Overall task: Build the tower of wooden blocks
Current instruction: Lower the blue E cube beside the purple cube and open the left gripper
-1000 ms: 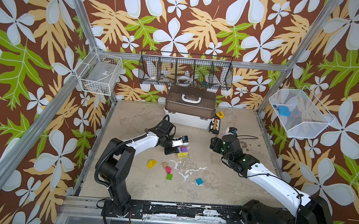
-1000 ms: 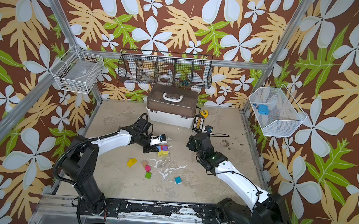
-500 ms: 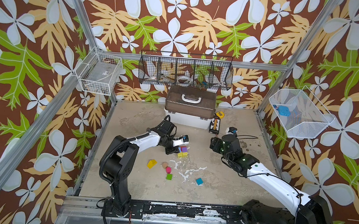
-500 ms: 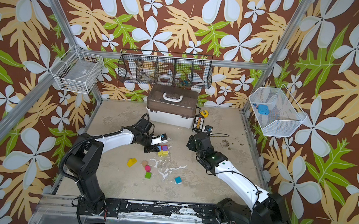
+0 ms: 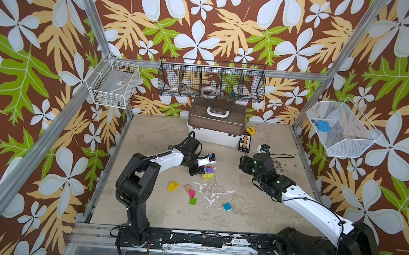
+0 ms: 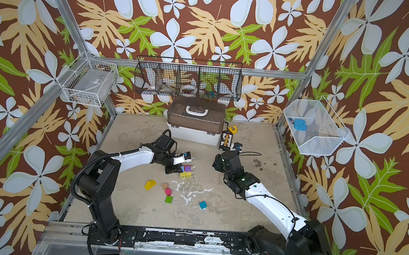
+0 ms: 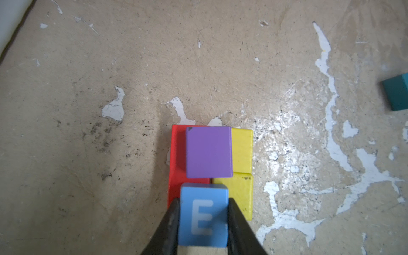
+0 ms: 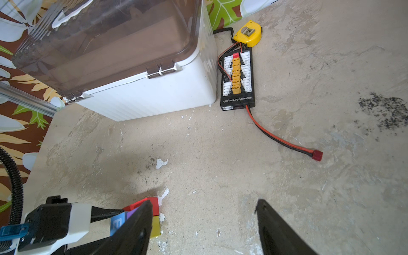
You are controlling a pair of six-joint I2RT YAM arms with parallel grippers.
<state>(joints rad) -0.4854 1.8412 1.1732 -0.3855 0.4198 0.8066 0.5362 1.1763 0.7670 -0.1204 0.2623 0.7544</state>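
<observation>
The left hand (image 7: 203, 202) is still gripping the blue E cube (image 7: 203, 218) close by the purple cube (image 7: 209, 152), not yet releasing it, while the right hand (image 8: 203, 202) is waiting open.

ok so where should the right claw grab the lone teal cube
Bring the right claw straight down and close on two opposite flat sides of the teal cube. It sits flat with open table all round, but turned askew to the table edges, so probably rotate the wrist to match its faces.
</observation>
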